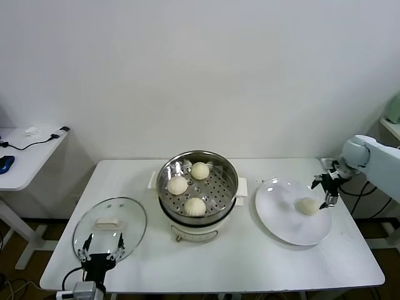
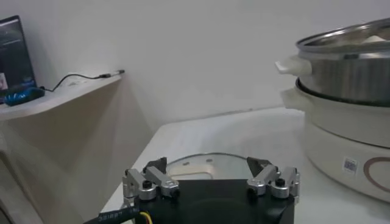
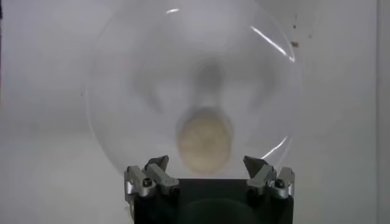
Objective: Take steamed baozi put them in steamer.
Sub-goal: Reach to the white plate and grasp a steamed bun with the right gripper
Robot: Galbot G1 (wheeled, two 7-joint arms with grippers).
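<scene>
The steamer [image 1: 167, 200], a shiny steel perforated basket on a cream cooker base, stands mid-table and holds three baozi [image 1: 177, 185] [image 1: 200, 170] [image 1: 195, 206]. It also shows in the left wrist view [image 2: 347, 73]. One baozi [image 1: 307, 205] lies on the white plate [image 1: 281, 219] at the right. My right gripper [image 1: 327, 185] is open, above the plate's far right rim, just right of that baozi. In the right wrist view the baozi [image 3: 204, 140] lies ahead of the open gripper [image 3: 207, 163]. My left gripper [image 1: 101, 246] is open at the table's front left.
A round glass lid [image 1: 109, 228] with a white handle lies flat at the front left, under my left gripper [image 2: 208, 164]; its rim shows in the left wrist view [image 2: 201, 158]. A side desk [image 1: 25, 156] with cables stands to the left.
</scene>
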